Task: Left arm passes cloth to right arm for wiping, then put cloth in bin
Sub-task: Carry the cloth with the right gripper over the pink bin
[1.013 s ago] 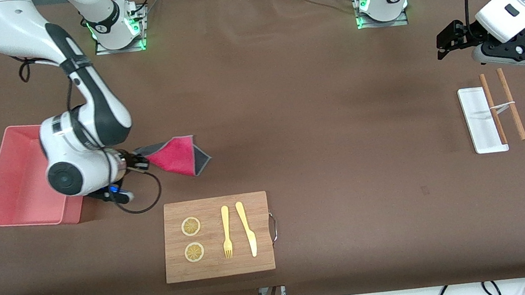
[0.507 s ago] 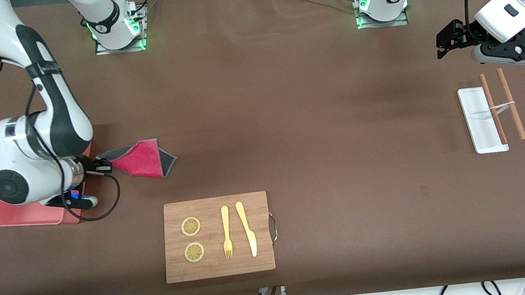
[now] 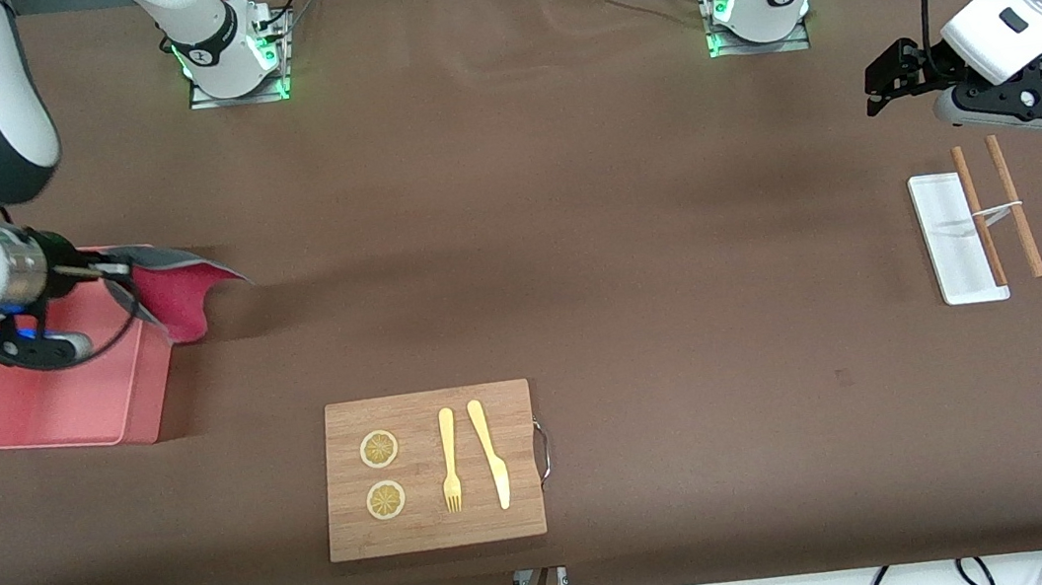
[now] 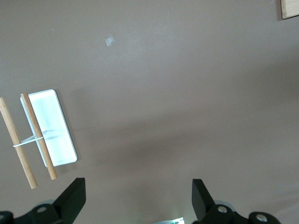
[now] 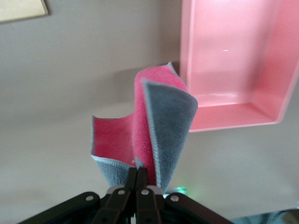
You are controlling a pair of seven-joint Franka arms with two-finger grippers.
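The right pincer (image 3: 103, 270) clamps one corner of the cloth (image 3: 173, 295), which hangs over the pink bin's (image 3: 59, 419) rim at the edge toward the table's middle. Released here, it could drape over the wall or slide onto the table (image 3: 576, 256) — most of it hangs outside the bin. A second ago it hung over bare table, nearer the cutting board (image 3: 430, 470). The left pincer (image 3: 875, 95) waits open above the chopsticks (image 3: 996, 209).
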